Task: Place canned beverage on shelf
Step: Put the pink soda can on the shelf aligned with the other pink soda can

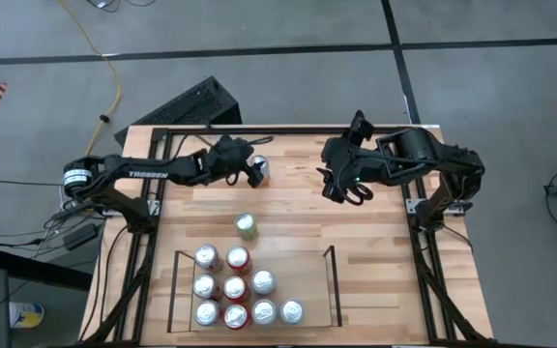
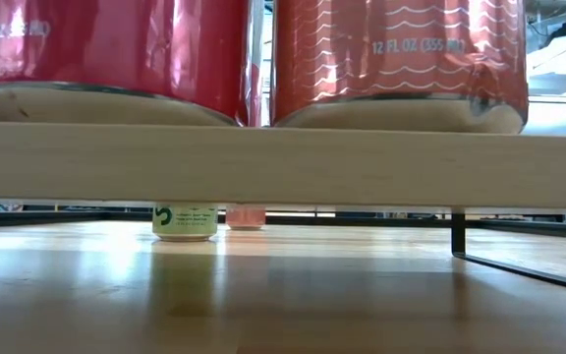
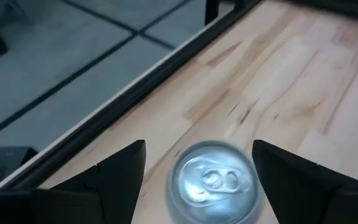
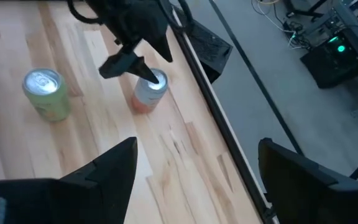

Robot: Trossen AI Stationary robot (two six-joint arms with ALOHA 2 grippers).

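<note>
Only the left wrist view shows open fingers (image 3: 120, 171) flanking the can (image 3: 213, 183).

Red and silver cans (image 1: 235, 287) on pale wood shelf (image 1: 312, 275); one green can (image 1: 247, 226).

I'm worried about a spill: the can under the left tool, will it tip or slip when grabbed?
The can stands upright on its flat base, so it probably won't tip easily. Its smooth metal wall may be slippery. The left tool straddles it from above with open jaws, so a centered squeeze seems likely.
</note>
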